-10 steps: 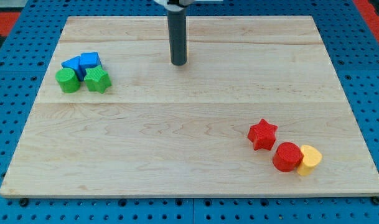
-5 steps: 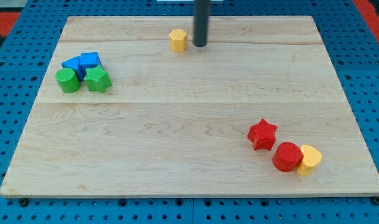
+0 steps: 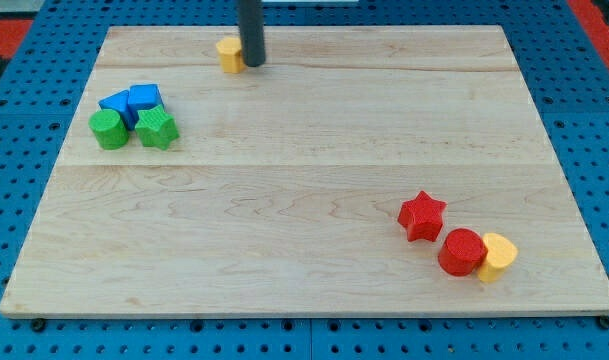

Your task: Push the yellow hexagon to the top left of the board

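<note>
The arm's straight dark rod is standing upright near the top edge of the pale wooden surface (image 3: 304, 200), left of centre, its tip (image 3: 252, 63) pressing against the right-hand side of the small yellow hexagon block (image 3: 229, 54). The arm is carrying no gripper, so no jaws are showing to be spread or pressed together; the rod's upper part is running out of the view's top. The yellow hexagon is sitting close to the top edge, between the surface's middle and its top left corner, well apart from every other block.

Towards the left edge, four blocks are huddling together: a blue block (image 3: 114, 103) of unclear shape and a blue cube-like block (image 3: 144, 97) behind, a green cylinder (image 3: 108, 129) and a green star-shaped block (image 3: 157, 129) in front, all touching or nearly so.

Near the bottom right corner, a red star block (image 3: 421, 216) is lying just beside a red cylinder (image 3: 461, 251), which is touching a yellow block (image 3: 498, 256), possibly heart-shaped, on its right. A blue pegboard (image 3: 594, 120) is surrounding the surface.
</note>
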{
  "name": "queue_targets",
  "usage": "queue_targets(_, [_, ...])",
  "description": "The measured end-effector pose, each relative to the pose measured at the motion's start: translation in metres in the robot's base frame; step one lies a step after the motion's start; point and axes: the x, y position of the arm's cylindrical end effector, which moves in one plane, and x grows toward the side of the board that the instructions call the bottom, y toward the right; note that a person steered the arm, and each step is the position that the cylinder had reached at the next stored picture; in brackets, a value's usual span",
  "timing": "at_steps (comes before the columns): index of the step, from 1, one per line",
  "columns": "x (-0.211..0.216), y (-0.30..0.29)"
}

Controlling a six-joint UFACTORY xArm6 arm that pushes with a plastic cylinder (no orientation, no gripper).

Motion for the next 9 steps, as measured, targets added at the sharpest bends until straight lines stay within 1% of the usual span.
queue_targets(1, [-0.002, -0.055])
queue_targets(2, [-0.002, -0.082])
queue_targets(3, [-0.002, -0.055])
queue_targets(4, [-0.016, -0.016])
queue_targets(5, [-0.026, -0.042])
queue_targets(6, [-0.026, -0.081])
queue_targets(9, [-0.026, -0.110])
